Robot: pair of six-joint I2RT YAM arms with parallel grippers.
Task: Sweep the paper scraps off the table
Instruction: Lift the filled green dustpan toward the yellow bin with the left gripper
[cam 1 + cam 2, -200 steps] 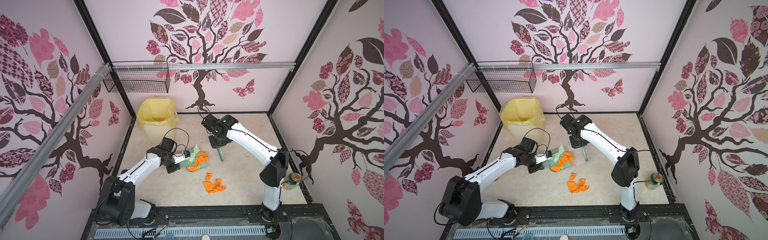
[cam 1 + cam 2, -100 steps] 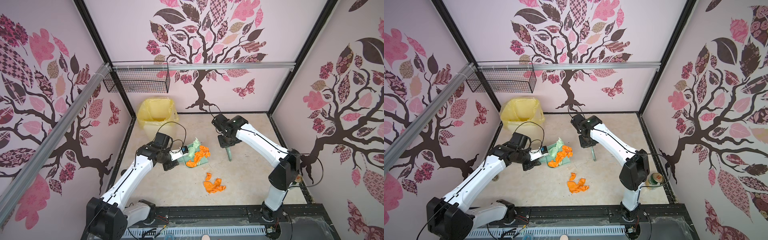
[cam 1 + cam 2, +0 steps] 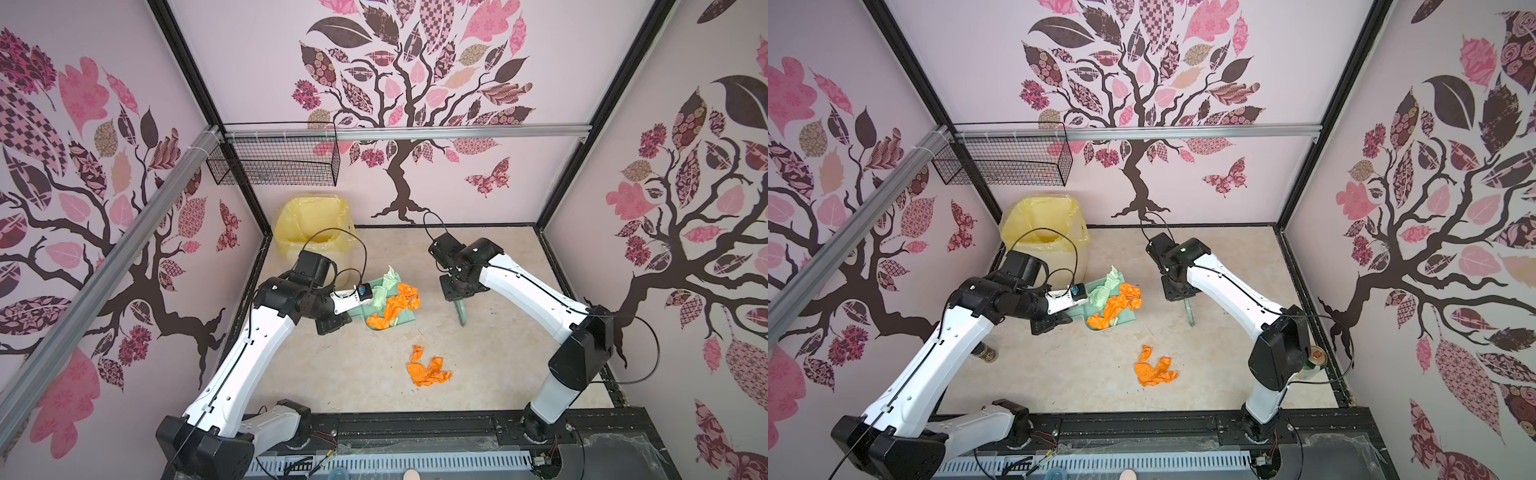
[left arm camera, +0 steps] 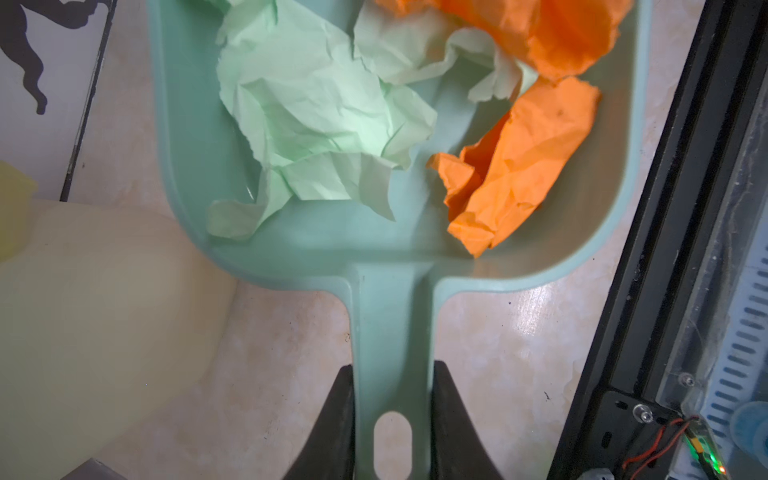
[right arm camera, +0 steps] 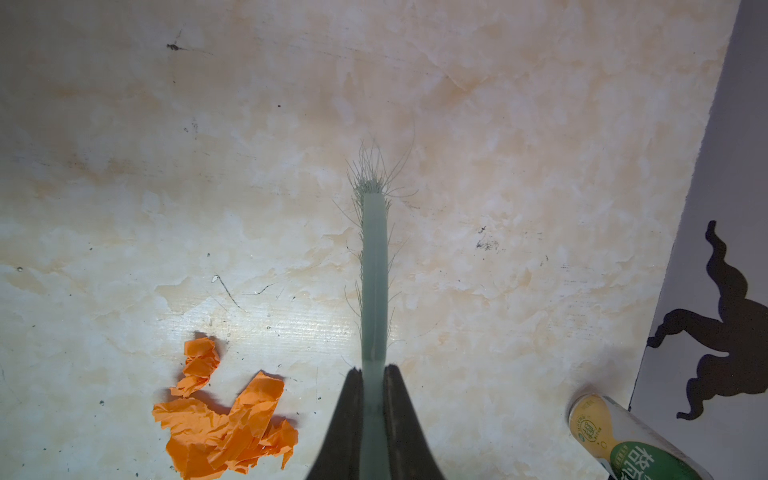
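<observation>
The teal dustpan (image 4: 183, 124) carries crumpled paper scraps, mint green (image 4: 316, 124) and orange (image 4: 519, 174). My left gripper (image 4: 392, 368) is shut on its handle (image 4: 390, 324). In both top views the loaded dustpan (image 3: 409, 319) (image 3: 1127, 318) hangs left of centre, close to the bin. A larger orange scrap (image 3: 428, 368) (image 5: 224, 419) lies alone on the table (image 3: 498, 353) nearer the front. My right gripper (image 5: 374, 368) is shut on the teal brush (image 5: 374, 270), which points toward the front in a top view (image 3: 461, 313), right of the dustpan.
A bin lined with a yellow bag (image 3: 313, 226) stands in the back left corner under a wire basket (image 3: 274, 162). A green and yellow can (image 5: 623, 440) lies by the right wall. A dark can (image 3: 986, 353) sits under the left arm. Black edging (image 3: 415, 424) runs along the front.
The left arm has raised its elbow and carried the loaded dustpan a little toward the bin. The right arm has moved the brush to the right, away from the dustpan.
</observation>
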